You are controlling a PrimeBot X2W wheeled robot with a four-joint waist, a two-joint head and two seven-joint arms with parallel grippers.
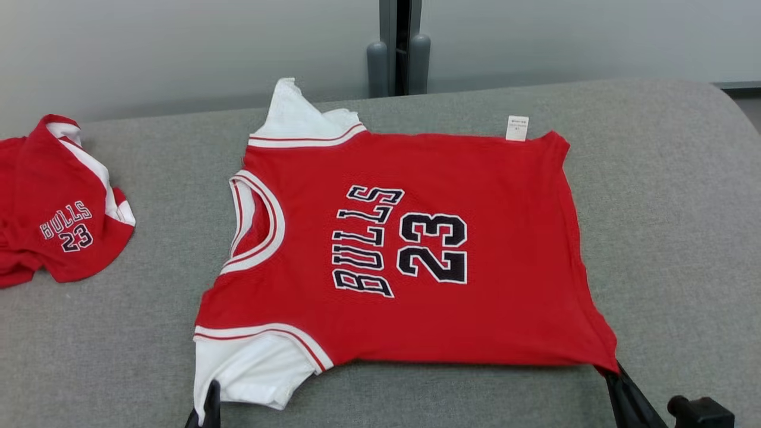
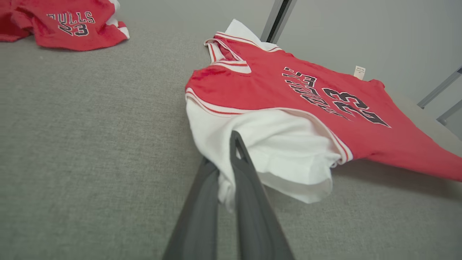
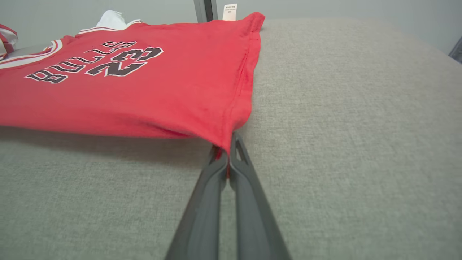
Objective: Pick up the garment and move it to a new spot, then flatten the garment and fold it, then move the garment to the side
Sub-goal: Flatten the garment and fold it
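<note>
The garment is a red jersey with white sleeves and "BULLS 23" in black, spread almost flat on the grey table, neck to the left. My left gripper is shut on the edge of the near white sleeve, at the bottom left of the head view. In the left wrist view my left gripper pinches that white cloth between its fingers. My right gripper is shut on the near hem corner, lifting it slightly. The right wrist view shows my right gripper clamping the red corner.
A second red "BULLS 23" piece lies crumpled at the table's far left. The grey fabric table runs on bare to the right of the jersey. A grey wall with a dark post stands behind the far edge.
</note>
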